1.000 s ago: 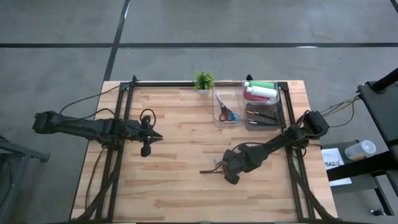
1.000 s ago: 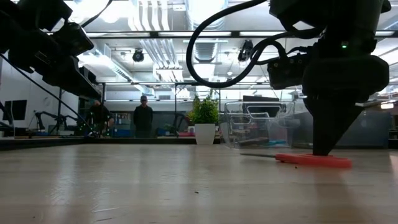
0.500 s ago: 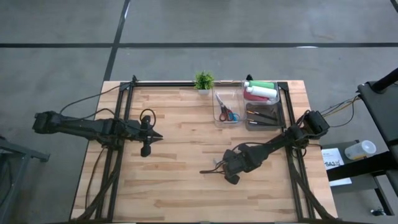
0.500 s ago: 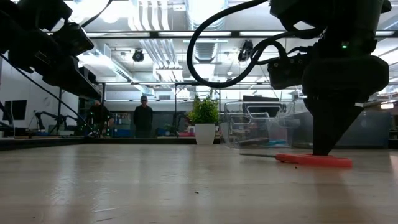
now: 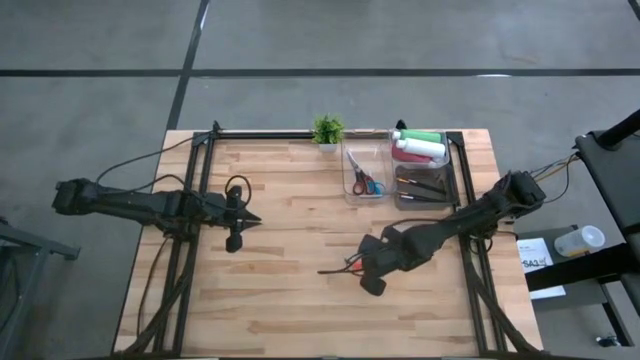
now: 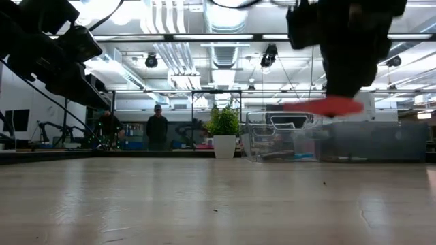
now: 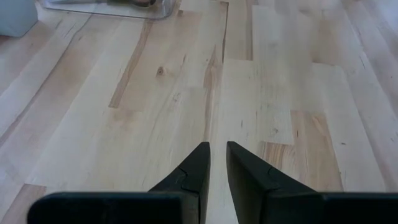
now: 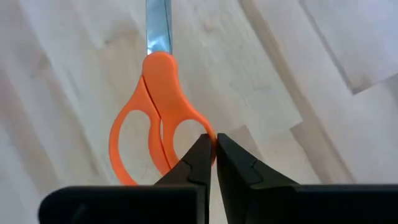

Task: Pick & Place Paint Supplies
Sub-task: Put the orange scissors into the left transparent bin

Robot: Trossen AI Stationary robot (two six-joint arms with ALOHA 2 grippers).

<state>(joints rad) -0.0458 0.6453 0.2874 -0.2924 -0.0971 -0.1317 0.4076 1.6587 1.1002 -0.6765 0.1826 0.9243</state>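
Note:
My right gripper (image 8: pixel 214 140) is shut on a pair of orange-handled scissors (image 8: pixel 152 118) and hangs above the middle of the table, right of centre (image 5: pixel 358 265). The scissors (image 6: pixel 323 106) are well off the wood. Paint supplies lie in a clear bin (image 5: pixel 452 170) at the far right: green (image 5: pixel 420 136), pink-red (image 5: pixel 412 148) and white (image 5: pixel 432 158) bottles and dark brushes (image 5: pixel 420 187). My left gripper (image 7: pixel 217 146) waits over the table's left part (image 5: pixel 258 215), open by a narrow gap, with nothing in it. My right gripper pinches the rim of one orange finger loop (image 8: pixel 200 132) between its two fingers, on the loop's outer side. The fingers slant steeply down from above. The scissors are lifted clear and lie roughly level, blades (image 8: pixel 158 28) pointing away from the gripper toward the table's left.
A second clear bin (image 5: pixel 352 188) with another pair of scissors stands next to the supply bin. A small potted plant (image 5: pixel 327 130) stands at the far edge. Black frame rails run along both sides of the table. People stand far off in the room (image 6: pixel 157 126).
My right gripper has risen straight up with the orange scissors. They lay flat on the wood a second ago and now hang clear of it, about level with the tops of the bins.

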